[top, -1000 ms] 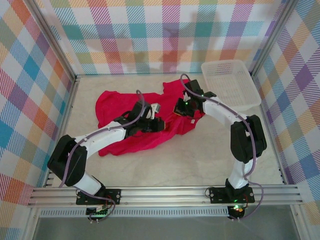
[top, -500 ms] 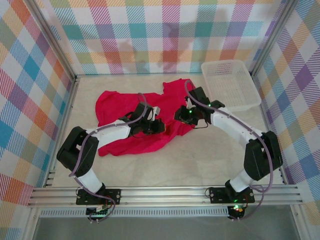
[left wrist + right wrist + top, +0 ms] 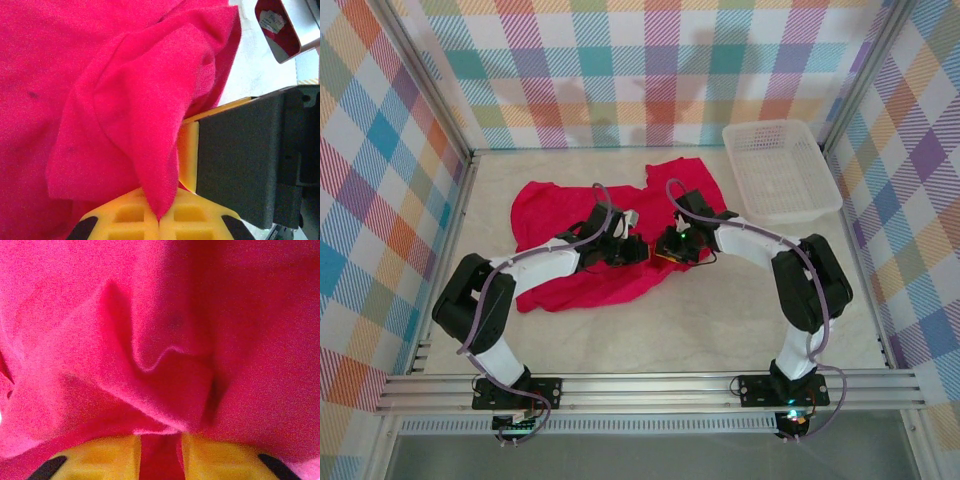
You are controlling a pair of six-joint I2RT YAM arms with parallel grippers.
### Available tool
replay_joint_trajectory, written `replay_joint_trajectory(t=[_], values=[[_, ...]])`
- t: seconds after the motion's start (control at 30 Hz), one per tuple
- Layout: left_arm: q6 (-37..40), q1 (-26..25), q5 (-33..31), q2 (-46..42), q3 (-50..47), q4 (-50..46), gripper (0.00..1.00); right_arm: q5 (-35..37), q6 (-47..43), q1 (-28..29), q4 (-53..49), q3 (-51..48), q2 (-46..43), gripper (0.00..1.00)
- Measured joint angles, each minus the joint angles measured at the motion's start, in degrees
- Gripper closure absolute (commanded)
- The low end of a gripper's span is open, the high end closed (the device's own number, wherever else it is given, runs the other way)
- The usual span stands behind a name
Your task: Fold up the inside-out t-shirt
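Observation:
The inside-out t-shirt [image 3: 560, 215] is bright red and lies crumpled on the pale table, left of the middle. My left gripper [image 3: 633, 250] is shut on a pointed fold of the t-shirt [image 3: 125, 100], which runs down between the yellow pads [image 3: 130, 217]. My right gripper [image 3: 668, 246] sits close beside it on the shirt's right part. One of its yellow fingers [image 3: 188, 155] and its black body show in the left wrist view. In the right wrist view, the right gripper [image 3: 160, 455] has its jaws apart, with red t-shirt [image 3: 160, 320] bunched over the tips and showing in the gap.
A white mesh basket [image 3: 798, 200] stands at the back right, near the shirt's upper right flap. Checked walls close the table on the left, back and right. The bare tabletop [image 3: 720, 310] stretches in front of the shirt.
My right gripper has moved left and nearer, up beside the left gripper, and its jaws have parted. The shirt's right side has shifted with it. The left gripper has kept its grip and barely moved.

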Motion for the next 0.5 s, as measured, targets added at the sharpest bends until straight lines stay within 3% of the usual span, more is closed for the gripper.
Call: replay_joint_trajectory(t=[0.1, 0.23, 0.5], values=[[0.00, 0.07, 0.00, -0.17, 0.00, 0.00, 1.00, 0.68, 0.00, 0.00, 0.17, 0.74, 0.02, 0.60], [0.02, 0.33, 0.00, -0.44, 0.00, -0.07, 1.00, 1.40, -0.02, 0.00, 0.31, 0.96, 0.26, 0.62], [0.02, 0.44, 0.02, -0.70, 0.00, -0.33, 1.00, 2.29, -0.04, 0.00, 0.57, 3.65, 4.22, 0.95]])
